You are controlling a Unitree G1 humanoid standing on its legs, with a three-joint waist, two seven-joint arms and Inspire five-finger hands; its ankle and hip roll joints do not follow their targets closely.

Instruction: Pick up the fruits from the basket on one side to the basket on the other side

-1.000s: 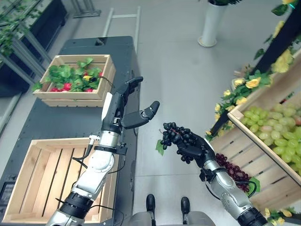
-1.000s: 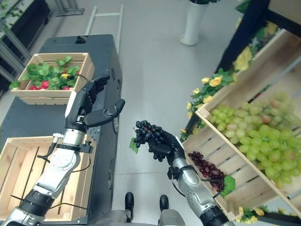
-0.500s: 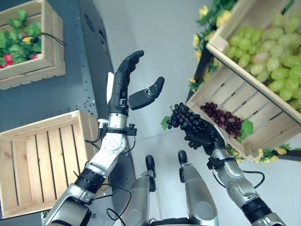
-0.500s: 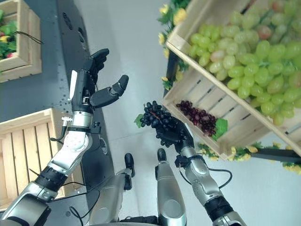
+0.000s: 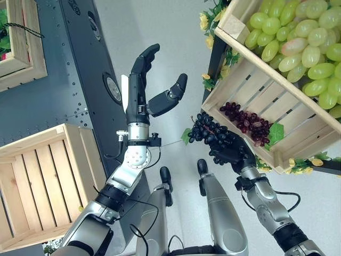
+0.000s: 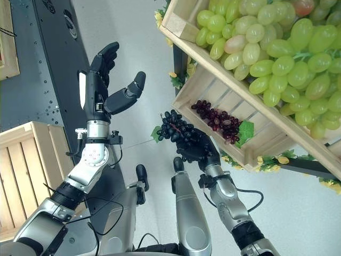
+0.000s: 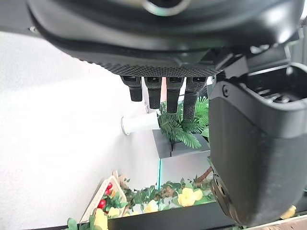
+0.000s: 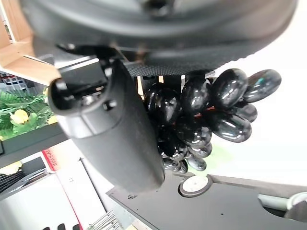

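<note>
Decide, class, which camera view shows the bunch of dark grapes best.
The left eye view: the whole bunch of dark grapes shows in the right hand. The right eye view matches. The right wrist view sees it partly hidden by the thumb.

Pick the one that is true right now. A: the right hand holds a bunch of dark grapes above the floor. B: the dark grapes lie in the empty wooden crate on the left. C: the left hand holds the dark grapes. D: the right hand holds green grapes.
A: the right hand is curled round the bunch of dark grapes over the floor, while the left hand is open and holds nothing.
</note>
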